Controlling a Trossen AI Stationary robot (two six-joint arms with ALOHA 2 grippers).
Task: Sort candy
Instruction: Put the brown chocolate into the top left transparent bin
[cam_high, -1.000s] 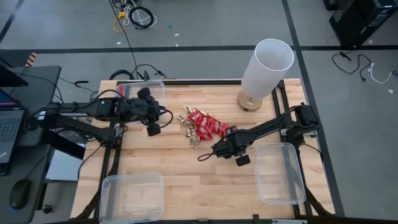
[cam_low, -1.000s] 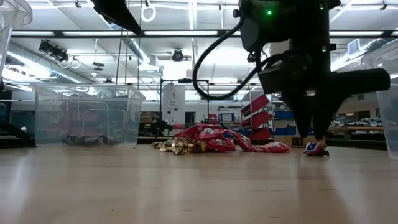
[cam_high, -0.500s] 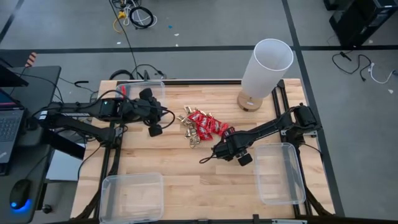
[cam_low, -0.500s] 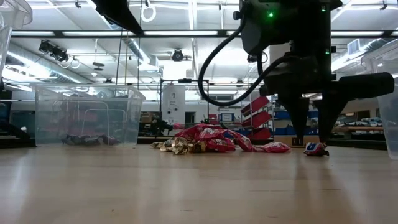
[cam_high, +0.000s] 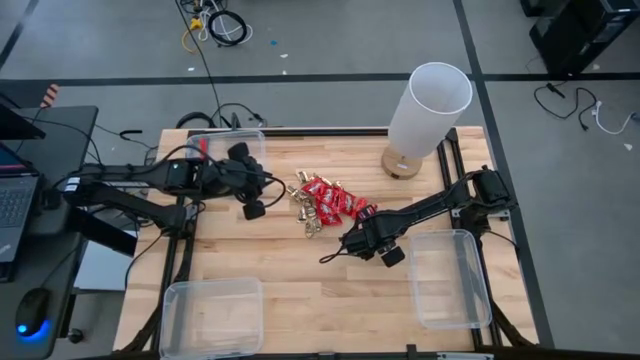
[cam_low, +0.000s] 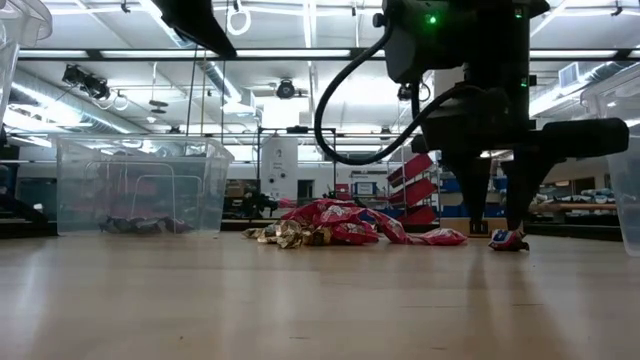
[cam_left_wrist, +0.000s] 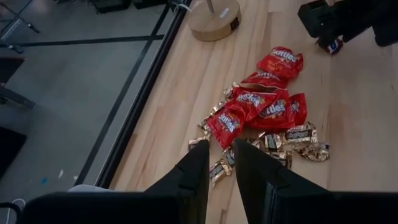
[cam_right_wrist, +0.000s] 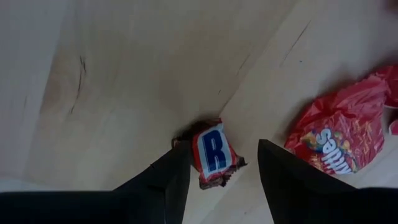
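A: What is the right gripper (cam_right_wrist: 217, 177) doing over that lone sweet?

B: It is straddling it. The jaws are standing partly open, and the small mini bar (cam_right_wrist: 213, 155) with the big letter on its wrapper is lying on the table (cam_high: 280, 260) between the two fingers, nearer one of them, not yet gripped. It is sitting apart from the heap, which I judge is why it is being picked singly.

A: And the rest of the candy (cam_high: 325, 203)?

B: The pile is lying beyond the jaws; one red packet (cam_right_wrist: 339, 137) is showing just outside one finger. Red packets and gold-foil pieces are bunched together there.

A: The left gripper (cam_left_wrist: 219, 163)?

B: It is hanging above the near edge of the pile, fingers pointing at it with only a narrow gap between them, and nothing held. It is probably waiting its turn.

A: Where might the bar be going?

B: Likely the clear bin (cam_high: 446, 278) on the right gripper's side, though that is my guess.
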